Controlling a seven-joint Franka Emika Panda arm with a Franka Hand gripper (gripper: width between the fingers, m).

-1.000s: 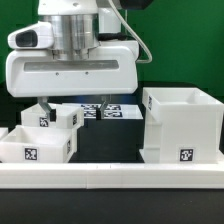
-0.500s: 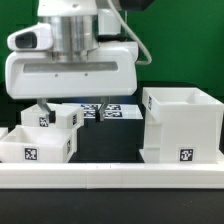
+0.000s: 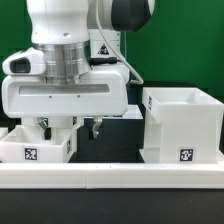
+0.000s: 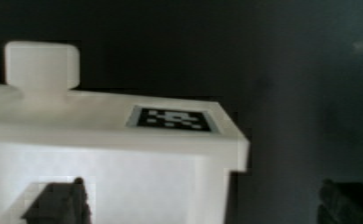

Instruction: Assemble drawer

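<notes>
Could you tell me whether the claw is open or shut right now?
Open: in the wrist view the claw has its fingertips wide apart, clamping nothing.

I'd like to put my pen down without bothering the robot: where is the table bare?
The dark table strip between the small drawer box and the big open case is bare. The exterior view's left is crowded: the open hand hangs right over that box.
</notes>
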